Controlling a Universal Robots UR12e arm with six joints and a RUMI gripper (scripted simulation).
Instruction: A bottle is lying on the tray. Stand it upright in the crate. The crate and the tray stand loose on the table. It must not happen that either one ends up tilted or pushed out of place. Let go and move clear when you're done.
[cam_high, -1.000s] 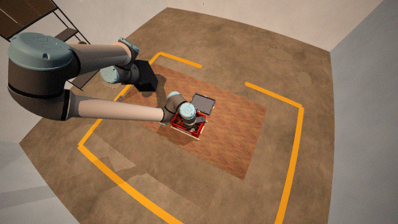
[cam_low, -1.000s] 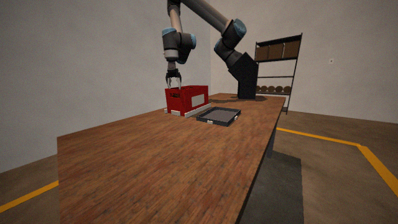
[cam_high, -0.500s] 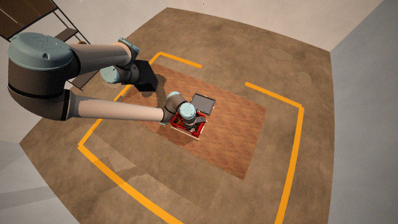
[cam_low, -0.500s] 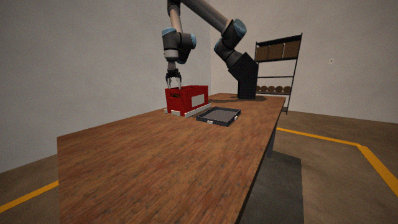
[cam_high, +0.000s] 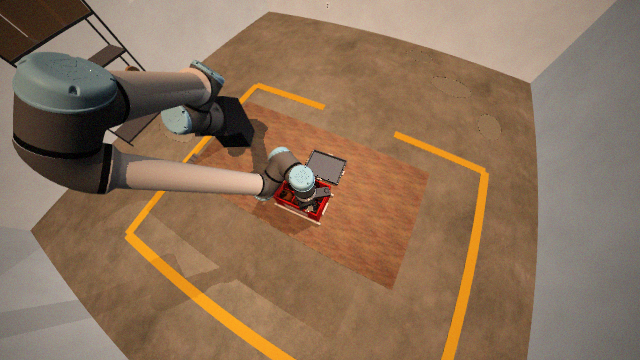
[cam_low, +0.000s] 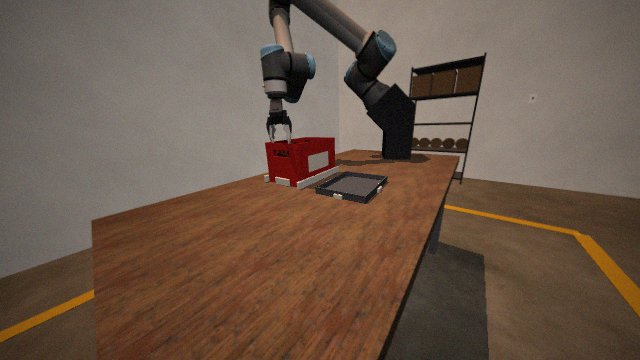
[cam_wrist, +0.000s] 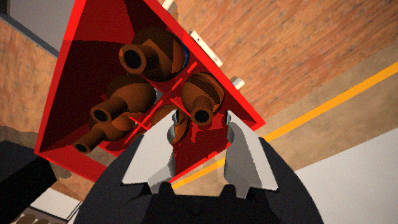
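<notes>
The red crate (cam_high: 300, 212) (cam_low: 277, 167) (cam_wrist: 65, 161) stands on the table with several brown bottles upright in it. One bottle (cam_wrist: 202, 90) stands upright in the crate near its end wall, with its neck seen between the fingertips in the wrist view. My gripper (cam_low: 281, 141) (cam_wrist: 202, 110) points down at that end of the crate, its tips about at rim height. Its jaws are partly open, with gaps on both sides of the neck. Another bottle is partly hidden behind the left finger. The grey tray (cam_high: 327, 167) (cam_low: 352, 185) (cam_wrist: 40, 20) has no bottle on it.
The tray lies close beside the crate's long side. White strips (cam_low: 317, 177) (cam_wrist: 206, 48) lie along the crate's foot, and small white blocks (cam_low: 338, 196) sit at the tray's edges. The black robot base (cam_low: 398, 125) stands at the table's far end, with a shelf (cam_low: 447, 95) behind it.
</notes>
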